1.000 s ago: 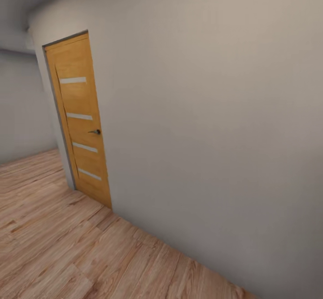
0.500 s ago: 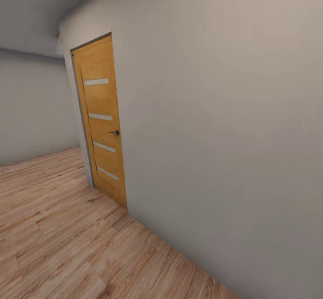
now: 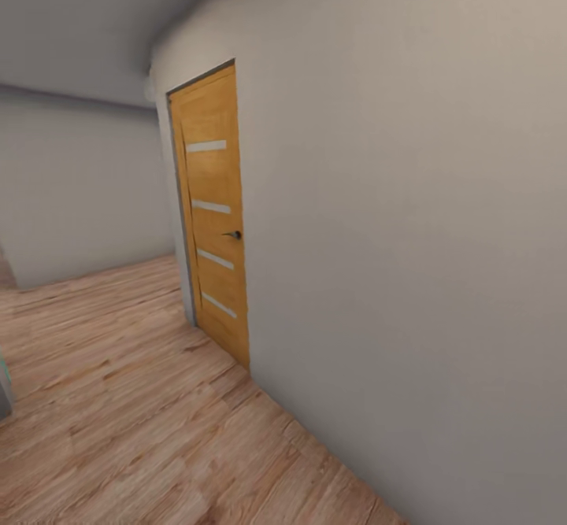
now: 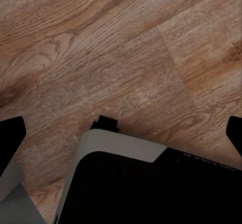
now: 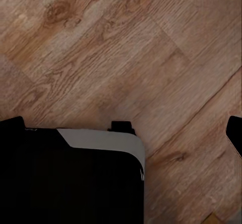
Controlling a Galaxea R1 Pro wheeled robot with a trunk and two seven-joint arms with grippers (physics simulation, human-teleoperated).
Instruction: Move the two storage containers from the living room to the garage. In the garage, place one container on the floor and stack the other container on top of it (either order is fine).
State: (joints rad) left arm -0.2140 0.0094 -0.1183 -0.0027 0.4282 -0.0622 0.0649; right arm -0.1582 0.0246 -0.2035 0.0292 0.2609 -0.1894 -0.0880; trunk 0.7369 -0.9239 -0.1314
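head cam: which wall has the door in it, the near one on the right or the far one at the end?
The near beige wall on the right: the orange wooden door, with four pale strips and a dark handle, is set into it. The far wall is plain.

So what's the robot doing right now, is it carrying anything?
Nothing is being carried. Both wrist views look down at the light wood plank floor, and the dark fingers of each gripper stand wide apart with only floor between them. The robot's own black and grey base sits below them. The head view faces a plain beige wall with a closed wooden door that has pale stripes and a small dark handle. The robot seems to be on its way through a hallway.
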